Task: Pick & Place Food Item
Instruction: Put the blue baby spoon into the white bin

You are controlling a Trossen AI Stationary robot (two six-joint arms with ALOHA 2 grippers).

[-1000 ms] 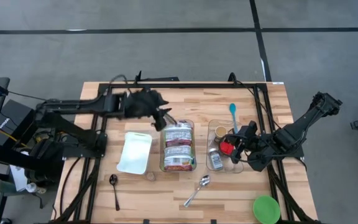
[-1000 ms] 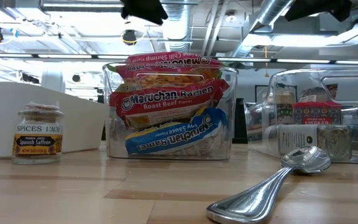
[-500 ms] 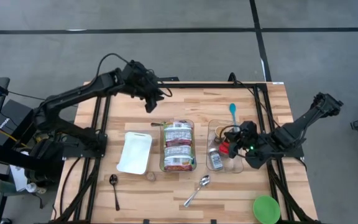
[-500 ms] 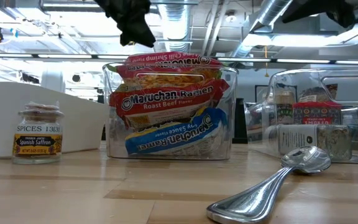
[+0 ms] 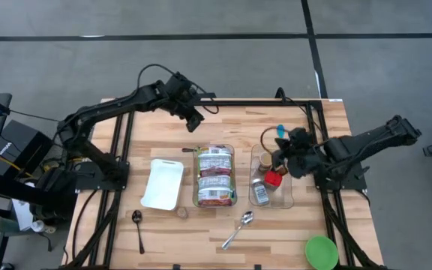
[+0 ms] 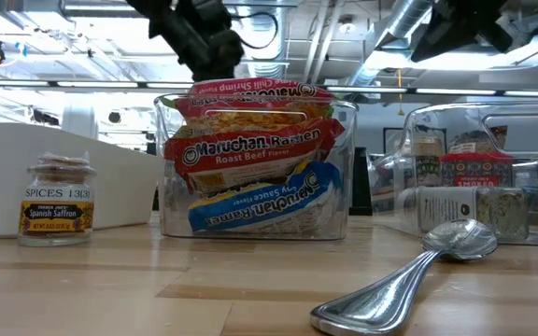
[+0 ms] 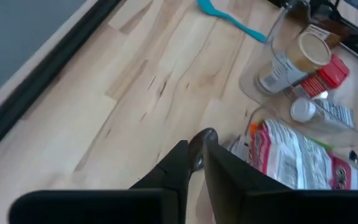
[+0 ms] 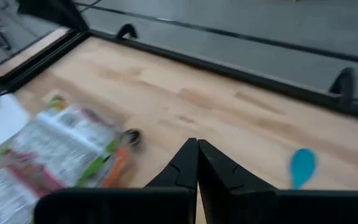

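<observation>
A clear bin in the middle of the table holds stacked ramen packs. It also shows in the left wrist view. A second clear bin to its right holds spice jars, one with a red cap. My left gripper hangs shut and empty above the bare wood beyond the ramen bin's far left corner. My right gripper hangs shut and empty above the far end of the spice bin. Their shut fingers show in the wrist views.
A white tray lies left of the ramen bin. A small saffron jar stands near the front, with a black spoon and a metal spoon. A teal spoon lies at the far right, and a green bowl sits at the near right corner.
My left gripper has come down from over the ramen bin's far end and gone toward the table's far edge, then come back a little toward the bin. My right gripper has drawn away from the red-capped jar toward the far edge. The jar stays in its bin.
</observation>
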